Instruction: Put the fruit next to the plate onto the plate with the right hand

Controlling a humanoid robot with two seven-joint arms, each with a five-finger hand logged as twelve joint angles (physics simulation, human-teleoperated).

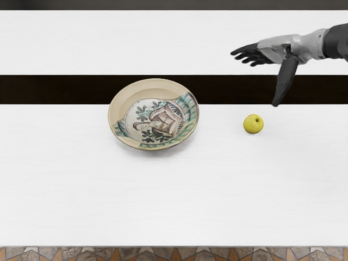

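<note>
A small yellow-green fruit (253, 123) lies on the white table, to the right of a painted ceramic plate (120, 106) that holds nothing. My right hand (266, 65) comes in from the upper right and hovers above and behind the fruit, well apart from it. Its fingers are spread, the thumb (284, 81) pointing down, and it holds nothing. No left arm shows.
The white table (174, 190) runs to a front edge near the bottom, with patterned floor below. A dark gap (54, 89) crosses behind the plate, and a second white surface lies beyond it.
</note>
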